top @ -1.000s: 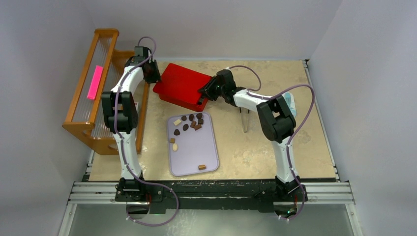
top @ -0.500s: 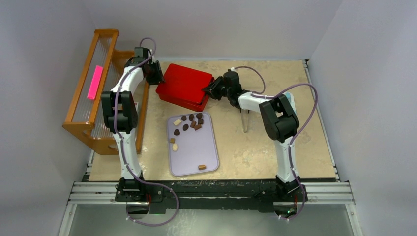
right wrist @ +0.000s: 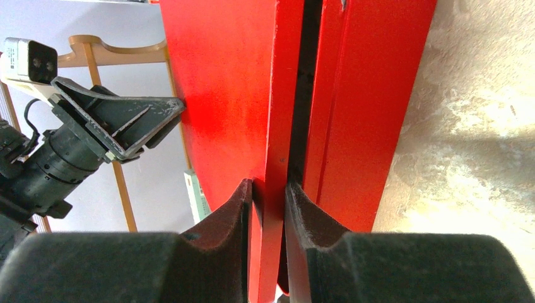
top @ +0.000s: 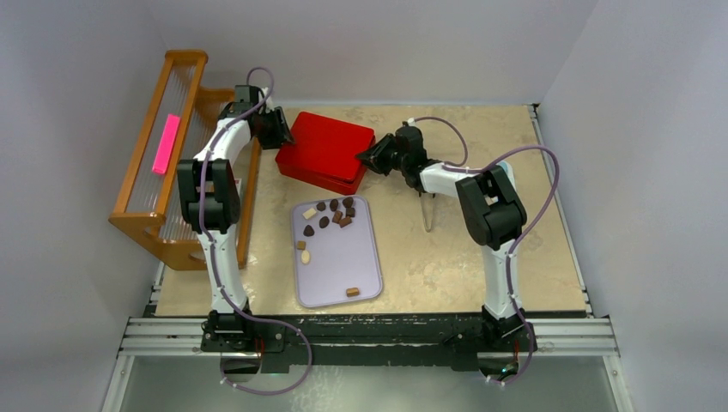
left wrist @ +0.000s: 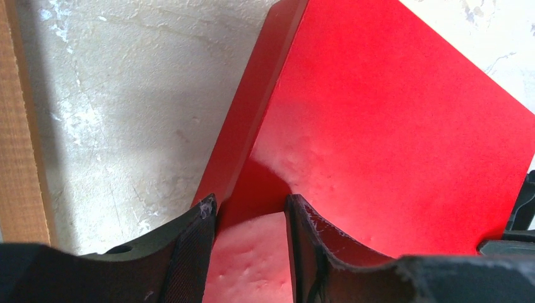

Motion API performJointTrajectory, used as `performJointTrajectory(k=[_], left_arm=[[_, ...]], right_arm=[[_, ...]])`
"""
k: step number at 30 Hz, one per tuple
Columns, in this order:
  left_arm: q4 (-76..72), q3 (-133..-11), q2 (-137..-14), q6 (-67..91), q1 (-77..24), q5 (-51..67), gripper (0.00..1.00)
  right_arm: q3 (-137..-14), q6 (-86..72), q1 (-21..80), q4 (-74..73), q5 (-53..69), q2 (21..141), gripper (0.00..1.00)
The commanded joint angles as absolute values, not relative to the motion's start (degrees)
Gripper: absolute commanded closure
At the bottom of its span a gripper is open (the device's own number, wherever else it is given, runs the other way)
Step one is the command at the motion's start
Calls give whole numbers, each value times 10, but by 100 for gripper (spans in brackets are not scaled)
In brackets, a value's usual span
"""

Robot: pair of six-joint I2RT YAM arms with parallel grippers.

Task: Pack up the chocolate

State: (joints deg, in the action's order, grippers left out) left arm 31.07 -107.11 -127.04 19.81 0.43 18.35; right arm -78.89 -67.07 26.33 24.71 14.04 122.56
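The chocolate (top: 330, 213), dark, light brown and cream pieces, lies loose on a lavender tray (top: 343, 262), most at its far end. Behind the tray lies a red box (top: 326, 153). My right gripper (top: 365, 159) is shut on the lid's right edge (right wrist: 277, 126), and a dark gap shows between the lid and the base (right wrist: 366, 82). My left gripper (top: 276, 130) is at the box's left corner, its jaws part open round the red edge (left wrist: 252, 252), with the lid top (left wrist: 391, 113) beyond.
A wooden rack (top: 150, 146) holding a pink strip (top: 166, 144) stands at the left edge, close to my left arm. Thin tongs (top: 427, 215) lie on the table right of the tray. A pale blue object (top: 510, 182) shows behind my right arm.
The red box has shifted to the right, with both grippers moving along with it. The tray and chocolate have not moved.
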Motion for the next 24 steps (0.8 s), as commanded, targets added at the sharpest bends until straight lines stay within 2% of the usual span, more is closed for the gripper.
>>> performJointTrajectory(k=[1, 7, 11, 19, 24], left_arm=[[284, -1067, -1242, 198, 0, 243, 59], [264, -1069, -1245, 207, 0, 292, 71], [235, -1066, -1230, 227, 0, 319, 72], [237, -1058, -1202, 230, 0, 265, 60], [268, -1053, -1196, 216, 0, 195, 58]], right_arm=[[-770, -651, 265, 253, 120, 1194, 81], [-762, -651, 265, 266, 117, 1194, 81], [-768, -651, 265, 308, 138, 1204, 83], [-733, -696, 265, 440, 128, 1213, 90], [-706, -715, 265, 483, 103, 1213, 94]])
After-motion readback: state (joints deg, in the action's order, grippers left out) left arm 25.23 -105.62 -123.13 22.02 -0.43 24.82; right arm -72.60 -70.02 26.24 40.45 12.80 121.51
